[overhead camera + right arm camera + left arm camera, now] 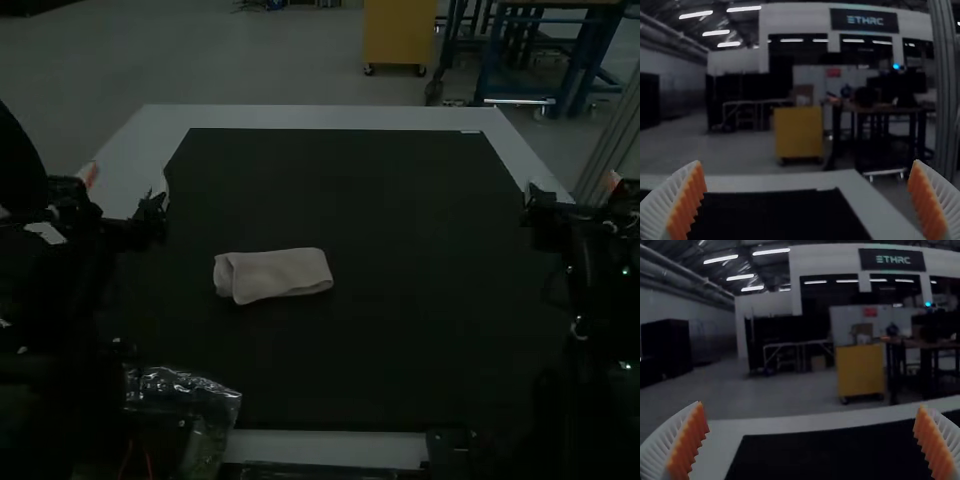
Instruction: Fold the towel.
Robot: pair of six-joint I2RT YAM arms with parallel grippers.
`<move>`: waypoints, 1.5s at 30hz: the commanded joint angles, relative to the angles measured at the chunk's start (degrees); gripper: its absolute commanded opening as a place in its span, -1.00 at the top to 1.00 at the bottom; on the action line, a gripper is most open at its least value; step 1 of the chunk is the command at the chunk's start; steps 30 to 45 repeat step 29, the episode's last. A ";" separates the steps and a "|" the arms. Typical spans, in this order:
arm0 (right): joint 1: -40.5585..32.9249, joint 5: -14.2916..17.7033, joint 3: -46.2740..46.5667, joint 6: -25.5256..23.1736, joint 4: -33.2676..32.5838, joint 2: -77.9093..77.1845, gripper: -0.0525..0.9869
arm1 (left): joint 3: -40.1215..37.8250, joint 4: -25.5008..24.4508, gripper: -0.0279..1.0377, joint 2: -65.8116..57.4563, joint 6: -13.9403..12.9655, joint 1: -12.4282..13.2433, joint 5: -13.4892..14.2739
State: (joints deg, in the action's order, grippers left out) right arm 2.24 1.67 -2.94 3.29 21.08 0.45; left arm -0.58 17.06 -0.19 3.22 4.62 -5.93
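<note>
Plastic bag (205,388), clear, crinkled, at white-rimmed black table (420,340), contents too dark to tell. In high view, beige folded towel (275,275); in wrist views, left claw (155,205), right claw (534,200), both spread.

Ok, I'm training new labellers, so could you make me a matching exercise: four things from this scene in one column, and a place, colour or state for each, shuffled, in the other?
Things
1. Pale cloth towel
2. Flat black mat
3. Clear, crinkled plastic bag
4. White-fingered left gripper

Places, colours, states
A. At the near left corner in the high view
B. Open, with orange pads
C. Folded into a narrow bundle
D. Covering most of the pale tabletop

Pairs: 1-C, 2-D, 3-A, 4-B
</note>
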 commanded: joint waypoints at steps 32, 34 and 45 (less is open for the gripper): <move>-0.57 0.26 2.94 2.51 -20.38 -0.45 -0.87 | 0.58 -16.71 -0.87 0.19 -0.24 0.12 5.41; -0.57 0.26 2.94 2.51 -20.38 -0.45 -0.87 | 0.58 -16.71 -0.87 0.19 -0.24 0.12 5.41; -0.57 0.26 2.94 2.51 -20.38 -0.45 -0.87 | 0.58 -16.71 -0.87 0.19 -0.24 0.12 5.41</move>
